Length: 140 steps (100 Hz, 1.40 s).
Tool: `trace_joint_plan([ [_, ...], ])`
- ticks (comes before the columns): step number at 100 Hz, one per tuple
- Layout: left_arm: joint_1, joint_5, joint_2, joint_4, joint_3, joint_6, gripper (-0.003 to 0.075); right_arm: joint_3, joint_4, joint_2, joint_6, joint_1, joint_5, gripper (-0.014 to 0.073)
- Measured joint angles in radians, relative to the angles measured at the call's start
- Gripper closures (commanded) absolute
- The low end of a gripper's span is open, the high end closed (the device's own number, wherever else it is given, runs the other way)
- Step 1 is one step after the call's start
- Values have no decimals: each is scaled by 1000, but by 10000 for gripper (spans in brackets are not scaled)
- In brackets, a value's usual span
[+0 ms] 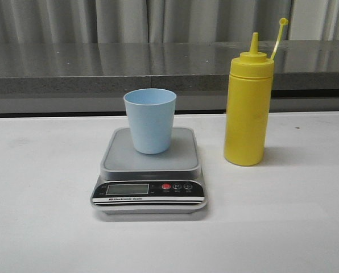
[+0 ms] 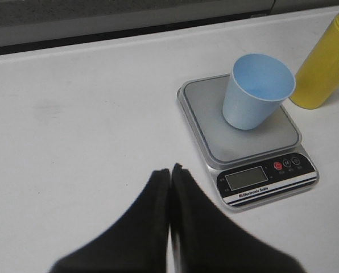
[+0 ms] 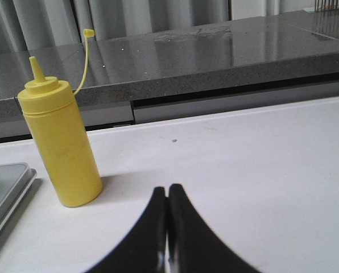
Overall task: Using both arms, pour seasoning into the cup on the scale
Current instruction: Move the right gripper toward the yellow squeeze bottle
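Observation:
The pale blue cup (image 1: 151,120) stands upright on the platform of the silver-grey scale (image 1: 149,169), empty as far as I see in the left wrist view (image 2: 256,91). The yellow seasoning bottle (image 1: 248,107) stands upright on the white table right of the scale, nozzle bare, its cap hanging on the tether. My left gripper (image 2: 170,169) is shut and empty above bare table, apart from the scale (image 2: 255,145). My right gripper (image 3: 167,188) is shut and empty, apart from the bottle (image 3: 63,145). Neither gripper shows in the front view.
A dark grey counter ledge (image 1: 158,65) runs along the back edge of the white table (image 1: 44,199), with grey curtains behind it. The scale's corner shows in the right wrist view (image 3: 4,187).

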Motion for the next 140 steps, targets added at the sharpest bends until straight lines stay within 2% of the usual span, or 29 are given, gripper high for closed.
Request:
trace_joint_plan([
  [25, 0, -2, -339, 2, 186, 0, 741, 0, 0, 0, 4, 0, -23, 662],
  [53, 0, 11, -640, 21, 293, -2, 741, -122, 39, 0, 8, 0, 165, 662],
  [72, 0, 11, -709, 26, 295, -2, 741, -253, 46, 137, 9, 0, 283, 662],
  [94, 0, 12, -709, 26, 295, -2, 741, -372, 74, 398, 9, 10, 289, 638],
  [101, 0, 12, -709, 26, 295, -2, 741, -386, 75, 481, 9, 31, 268, 566],
  [108, 0, 13, -709, 26, 295, -2, 741, -391, 75, 560, 9, 61, 233, 450],
  [125, 0, 13, -709, 26, 295, -2, 741, -391, 56, 728, 7, 148, 110, 83],
  [132, 0, 13, -709, 26, 295, -2, 741, -391, 29, 781, 7, 181, 42, -37],
  [136, 0, 13, -709, 26, 295, -2, 741, -391, 9, 808, 7, 199, -5, -74],
  [140, 0, 13, -709, 26, 295, -2, 741, -391, -9, 840, 7, 213, -57, -62],
])
